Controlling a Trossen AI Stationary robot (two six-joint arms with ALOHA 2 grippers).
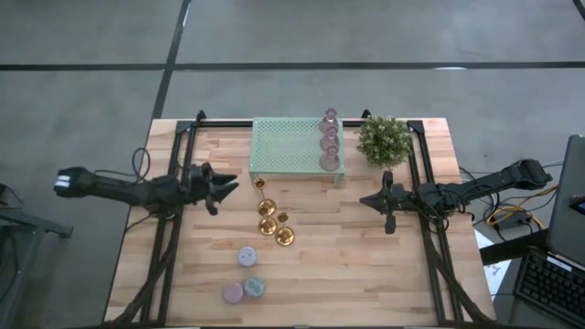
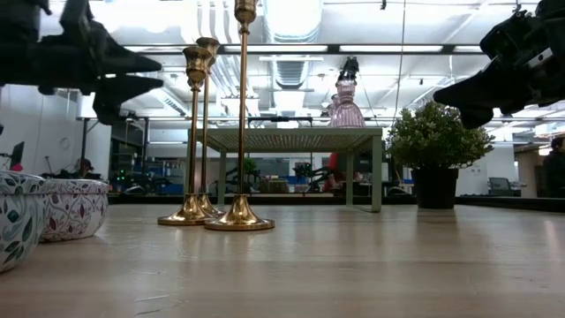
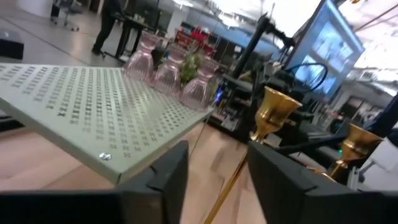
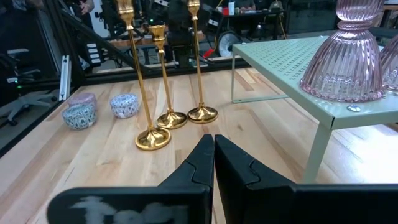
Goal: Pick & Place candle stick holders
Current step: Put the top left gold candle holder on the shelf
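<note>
Nearest the low camera, two squat patterned holders (image 2: 40, 212) are sitting at the table's front left, with a third beside them in the high view. Behind them the gold candle stick holders (image 1: 271, 219) are standing in a loose row at mid-table, tall and thin-stemmed on small round bases. The pink glass holders (image 1: 329, 137) are lined up along the right end of the mint-green stand (image 1: 288, 151), next to the plant (image 1: 383, 139).

The left gripper (image 1: 227, 185) is hovering with its fingers spread fairly wide and empty, just beside the gold holder nearest the stand (image 1: 260, 184); its wrist view shows a gold cup (image 3: 275, 112) close ahead. The right gripper (image 1: 369, 200) is waiting over the table right of the gold row, fingers pressed together, holding nothing.

The main risk is toppling: the stems look top-heavy, so a finger brushing one off-centre could be tipping it into its neighbours. The stand's edge is also lying close to the left gripper, so an angled approach could be clipping it and shaking the glass holders.
</note>
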